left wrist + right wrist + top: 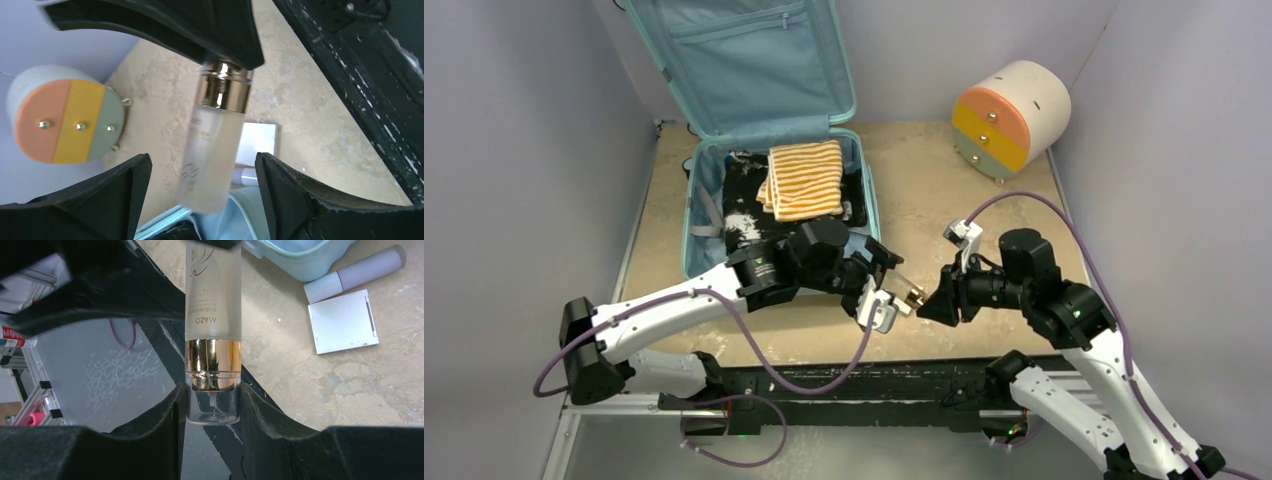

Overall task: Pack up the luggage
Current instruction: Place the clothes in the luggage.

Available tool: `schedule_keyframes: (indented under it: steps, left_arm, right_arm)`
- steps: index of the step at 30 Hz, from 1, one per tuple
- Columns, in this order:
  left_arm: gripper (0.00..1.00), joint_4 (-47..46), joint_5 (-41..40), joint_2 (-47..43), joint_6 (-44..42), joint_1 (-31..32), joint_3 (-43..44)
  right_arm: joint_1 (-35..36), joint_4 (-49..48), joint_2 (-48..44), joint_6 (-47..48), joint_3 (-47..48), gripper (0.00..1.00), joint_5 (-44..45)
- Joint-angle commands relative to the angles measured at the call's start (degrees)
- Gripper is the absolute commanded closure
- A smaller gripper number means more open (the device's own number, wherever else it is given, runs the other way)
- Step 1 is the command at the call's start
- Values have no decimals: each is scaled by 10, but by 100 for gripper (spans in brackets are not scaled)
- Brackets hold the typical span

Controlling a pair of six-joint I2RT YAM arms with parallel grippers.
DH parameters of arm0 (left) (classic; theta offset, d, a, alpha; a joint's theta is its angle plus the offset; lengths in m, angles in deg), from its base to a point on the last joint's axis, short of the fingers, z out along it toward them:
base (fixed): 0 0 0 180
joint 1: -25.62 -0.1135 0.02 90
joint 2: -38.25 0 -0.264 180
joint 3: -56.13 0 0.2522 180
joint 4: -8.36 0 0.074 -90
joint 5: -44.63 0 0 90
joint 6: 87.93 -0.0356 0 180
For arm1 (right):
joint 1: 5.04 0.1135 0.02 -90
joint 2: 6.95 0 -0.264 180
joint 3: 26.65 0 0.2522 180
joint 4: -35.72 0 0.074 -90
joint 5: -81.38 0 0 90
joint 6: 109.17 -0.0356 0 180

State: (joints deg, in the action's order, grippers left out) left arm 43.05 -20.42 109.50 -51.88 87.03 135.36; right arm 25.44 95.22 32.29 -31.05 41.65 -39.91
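Note:
The pale teal suitcase (692, 215) lies open at the back left, its lid (744, 60) upright. In it are dark items and a folded orange-and-white striped cloth (804, 180). A frosted bottle (911, 294) with a gold collar and clear cap hangs in the air between the two grippers, near the suitcase's front right corner. My right gripper (212, 390) is shut on the bottle's clear cap (212, 407). My left gripper (201, 160) is open, its fingers wide on either side of the bottle's body (210, 150) without touching it.
A round cream drawer unit (1009, 115) with orange, yellow and green fronts stands at the back right. A grey tube (355, 272) and a flat white square case (342, 322) lie on the table beside the suitcase's corner (300, 255). The black table frame (874, 385) runs along the near edge.

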Motion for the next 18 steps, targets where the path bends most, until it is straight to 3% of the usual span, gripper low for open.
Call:
schedule_keyframes:
  steps: [1,6,18]
  left_arm:
    - [20,37,-29,30,-35,14,34]
    - [22,41,-38,43,-38,16,33]
    - [38,-23,-43,74,-13,33,42]
  right_arm:
    - [3,-19,1,12,37,100,-33]
    - [3,-22,-14,6,31,100,-40]
    - [3,-30,-20,-1,18,100,-42]
